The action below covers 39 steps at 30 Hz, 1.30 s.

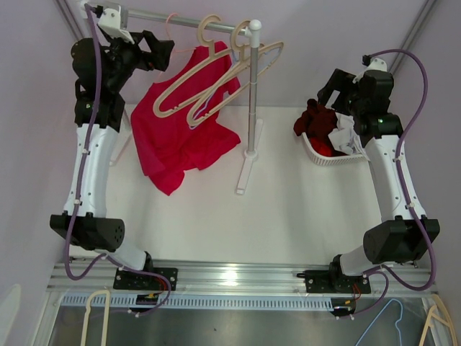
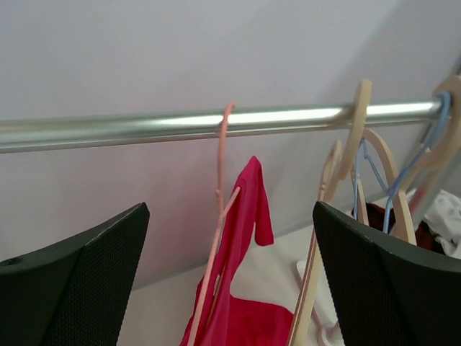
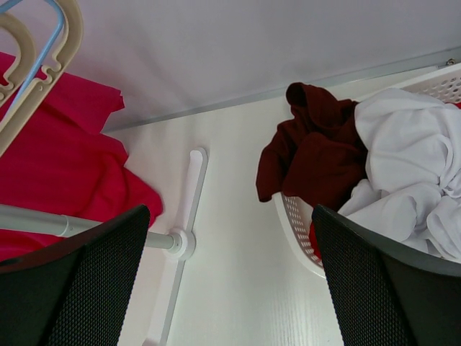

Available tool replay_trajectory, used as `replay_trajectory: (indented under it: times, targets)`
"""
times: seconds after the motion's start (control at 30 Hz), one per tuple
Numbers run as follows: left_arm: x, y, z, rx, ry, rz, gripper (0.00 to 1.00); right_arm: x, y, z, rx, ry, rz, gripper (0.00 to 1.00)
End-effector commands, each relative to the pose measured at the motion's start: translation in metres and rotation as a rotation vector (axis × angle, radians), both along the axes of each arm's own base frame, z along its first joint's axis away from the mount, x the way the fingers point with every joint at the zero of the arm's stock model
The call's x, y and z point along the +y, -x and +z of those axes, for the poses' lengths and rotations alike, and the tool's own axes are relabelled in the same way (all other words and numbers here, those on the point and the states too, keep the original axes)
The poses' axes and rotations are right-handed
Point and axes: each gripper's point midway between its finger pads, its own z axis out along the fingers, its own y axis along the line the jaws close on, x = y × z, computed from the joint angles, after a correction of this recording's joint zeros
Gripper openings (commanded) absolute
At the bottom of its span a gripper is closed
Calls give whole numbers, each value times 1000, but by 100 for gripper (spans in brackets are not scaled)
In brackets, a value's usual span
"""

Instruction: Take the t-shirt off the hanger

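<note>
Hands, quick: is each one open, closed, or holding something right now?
Left hand: open, holding nothing.
Right hand: open, holding nothing.

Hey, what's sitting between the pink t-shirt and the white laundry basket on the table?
The clothes rack's upright post and its white foot stand there; the top view shows it best.

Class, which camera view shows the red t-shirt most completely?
The top external view: almost the whole red t-shirt shows, from rail to table. The left wrist view catches only a narrow upper strip; the right wrist view, only folds at its left edge.
</note>
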Motion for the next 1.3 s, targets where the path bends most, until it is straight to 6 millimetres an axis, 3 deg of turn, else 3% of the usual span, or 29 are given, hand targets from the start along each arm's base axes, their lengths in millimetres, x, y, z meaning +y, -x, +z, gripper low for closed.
replay_trajectory:
  times: [0.0,0.07,0.13,0.2,0.23,0.3,0.47,0.8,1.07,1.27]
  targets:
    - [-26,16,-3,-24,-82,-198,100,4,4,28,-69,-9,17,100]
    - [-29,13,-10,-12,-130,-230,100,4,4,30,-73,-11,19,100]
    - [-29,11,-2,-25,-142,-239,99,5,4,31,-75,-13,22,100]
    - [-30,1,-12,-6,-168,-267,99,6,4,34,-76,-12,24,99]
    - [-30,1,-5,-18,-173,-278,99,6,3,36,-79,-5,27,99]
    - [-28,-15,-14,22,-168,-264,98,5,4,41,-81,0,21,99]
    - [-19,-35,-14,16,-167,-201,95,2,6,46,-90,15,12,100]
    - [-13,-59,-30,48,-153,-164,64,-1,3,40,-73,23,-3,99]
    - [-14,-68,-42,73,-147,-188,59,0,1,36,-65,19,-2,100]
    - [-16,-72,-50,91,-142,-201,47,1,0,33,-61,23,0,99]
